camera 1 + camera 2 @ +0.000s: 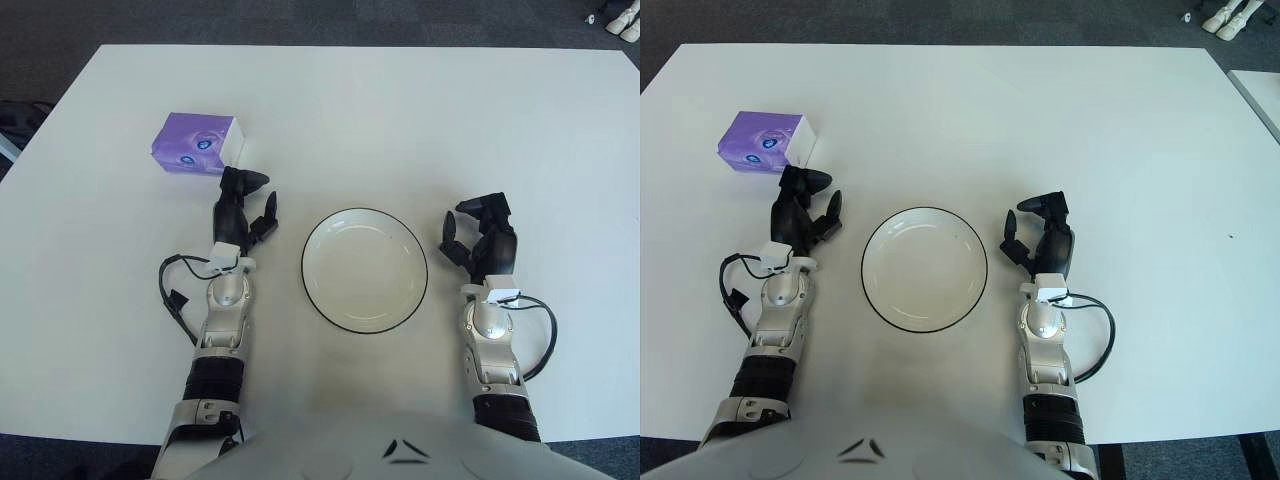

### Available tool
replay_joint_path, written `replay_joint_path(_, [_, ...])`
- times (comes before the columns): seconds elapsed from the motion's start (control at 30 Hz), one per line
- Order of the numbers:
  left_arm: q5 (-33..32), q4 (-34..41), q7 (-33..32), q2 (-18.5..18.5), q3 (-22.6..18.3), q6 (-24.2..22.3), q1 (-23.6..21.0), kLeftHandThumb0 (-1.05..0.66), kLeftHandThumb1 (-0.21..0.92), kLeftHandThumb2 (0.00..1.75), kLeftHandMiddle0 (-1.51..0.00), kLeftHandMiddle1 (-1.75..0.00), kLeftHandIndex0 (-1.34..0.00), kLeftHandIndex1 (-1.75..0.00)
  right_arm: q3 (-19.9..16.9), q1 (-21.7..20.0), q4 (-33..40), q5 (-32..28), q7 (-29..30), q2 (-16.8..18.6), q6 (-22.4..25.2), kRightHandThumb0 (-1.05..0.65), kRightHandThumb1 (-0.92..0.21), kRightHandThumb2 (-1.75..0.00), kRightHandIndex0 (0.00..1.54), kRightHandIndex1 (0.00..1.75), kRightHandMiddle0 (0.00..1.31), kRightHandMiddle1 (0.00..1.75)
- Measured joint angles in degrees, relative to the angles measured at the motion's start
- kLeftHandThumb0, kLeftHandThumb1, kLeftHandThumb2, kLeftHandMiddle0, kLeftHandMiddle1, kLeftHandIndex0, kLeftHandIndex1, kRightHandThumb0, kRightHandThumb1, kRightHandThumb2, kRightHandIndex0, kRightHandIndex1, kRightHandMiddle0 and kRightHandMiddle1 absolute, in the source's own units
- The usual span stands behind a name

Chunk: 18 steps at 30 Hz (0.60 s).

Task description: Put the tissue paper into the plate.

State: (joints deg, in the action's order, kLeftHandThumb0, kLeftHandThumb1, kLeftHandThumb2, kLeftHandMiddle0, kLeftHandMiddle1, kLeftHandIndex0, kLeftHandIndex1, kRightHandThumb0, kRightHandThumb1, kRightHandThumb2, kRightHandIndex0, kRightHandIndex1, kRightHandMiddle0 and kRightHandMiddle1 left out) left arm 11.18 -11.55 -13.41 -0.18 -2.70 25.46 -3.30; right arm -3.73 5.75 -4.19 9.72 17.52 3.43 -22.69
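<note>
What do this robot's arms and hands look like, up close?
Both arms match. Each hand, the left hand and the right hand, has a thumb and chunky black fingers. Behind each sits a small white block, then a rounded silver-grey wrist and forearm, then a black ribbed cuff. A thin black cable loops out beside each wrist.
</note>
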Motion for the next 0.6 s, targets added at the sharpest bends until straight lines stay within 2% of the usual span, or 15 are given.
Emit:
replay_joint_path(0.2, [12.6, -0.3, -8.9, 3.8, 1.9, 3.0, -1.1, 0.0, 0.92, 0.46, -0.33, -1.46, -0.13, -1.75, 0.1, -0.4, 0.2, 0.1, 0.0, 0.1, -0.1, -0.4, -0.6, -0.98, 0.53, 1.34, 0.39, 1.75])
replay_joint_path(0.33, [22.0, -1.3, -15.6, 8.0, 3.3, 3.4, -1.0, 0.0, 0.92, 0.46, -0.33, -1.48, -0.12, -1.75, 0.1, -0.2, 0.1, 0.1, 0.0, 0.0, 0.0, -0.4, -0.59, -0.98, 0.53, 1.34, 0.39, 1.75])
replay_joint_path(0.5, [28.2, -2.0, -17.8, 14.3, 4.2, 4.3, -1.0, 0.0, 0.92, 0.47, -0.32, -1.49, -0.11, -1.75, 0.2, -0.3, -0.2, 0.1, 0.1, 0.0, 0.0, -0.4, -0.59, -0.98, 0.54, 1.33, 0.39, 1.75])
replay_joint_path(0.53, [29.2, -2.0, -17.9, 15.5, 4.3, 4.0, -1.1, -0.13, 0.92, 0.49, -0.26, -1.47, -0.13, -1.75, 0.2, -0.4, -0.3, 0.1, 0.1, 0.0, 0.0, -0.4, -0.59, -0.98, 0.54, 1.33, 0.39, 1.75])
replay_joint_path(0.6, [31.1, -1.9, -17.9, 17.5, 4.5, 2.8, -1.0, -0.24, 0.92, 0.51, -0.18, -1.45, -0.16, -1.75, 0.1, -0.4, -0.4, 0.1, 0.2, -0.1, -0.1, -0.4, -0.59, -0.98, 0.54, 1.33, 0.4, 1.75])
